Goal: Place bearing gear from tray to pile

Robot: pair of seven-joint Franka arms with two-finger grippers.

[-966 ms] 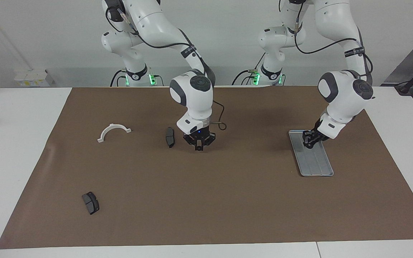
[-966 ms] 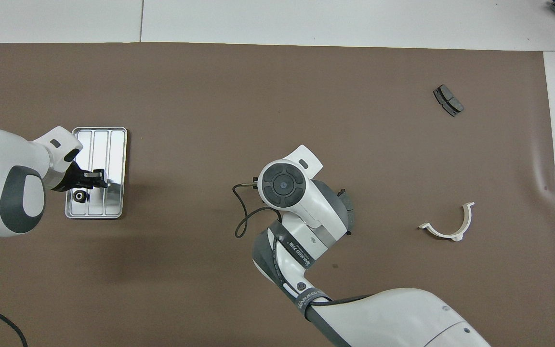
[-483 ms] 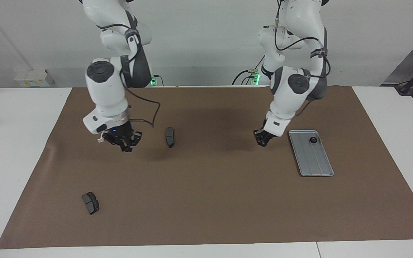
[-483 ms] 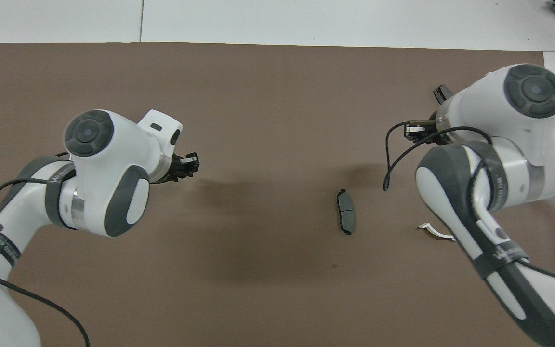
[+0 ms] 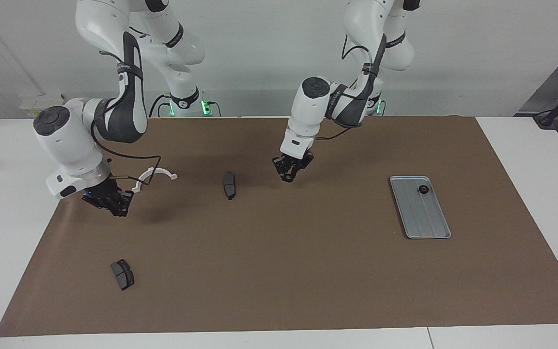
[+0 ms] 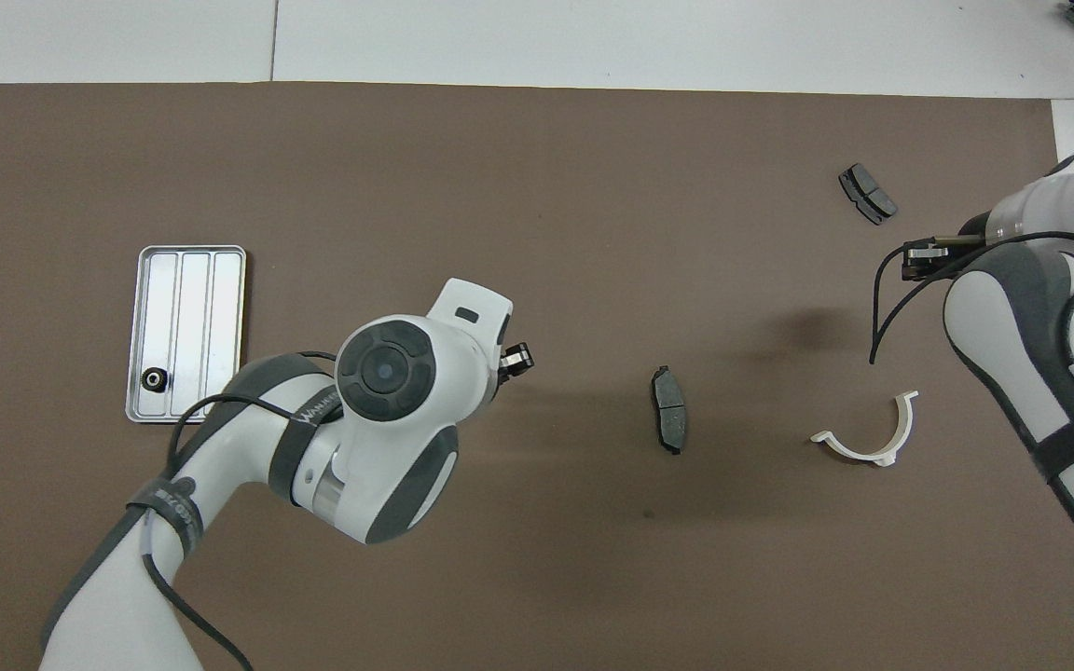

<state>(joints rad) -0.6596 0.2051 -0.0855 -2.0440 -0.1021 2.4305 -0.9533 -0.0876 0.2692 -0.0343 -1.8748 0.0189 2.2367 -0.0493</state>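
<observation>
**Left tool [image 5: 288,173] off the tray, gear not yet picked**

Bearing gear [image 5: 423,189]: small, dark, lying in tray [image 5: 424,218], at the corner nearest the robots, toward the left arm's end of the surface.
Left tool: over bare mat [image 5: 308,252] between tray and brake pad [image 5: 229,185]; finger gap unreadable, nothing seen held.
Right tool [image 5: 113,204]: closed, apparently empty, over mat beside white bracket [image 5: 154,174].
Handling: carry left tool over the gear, spread fingers, descend straight, keep off the rim.
</observation>
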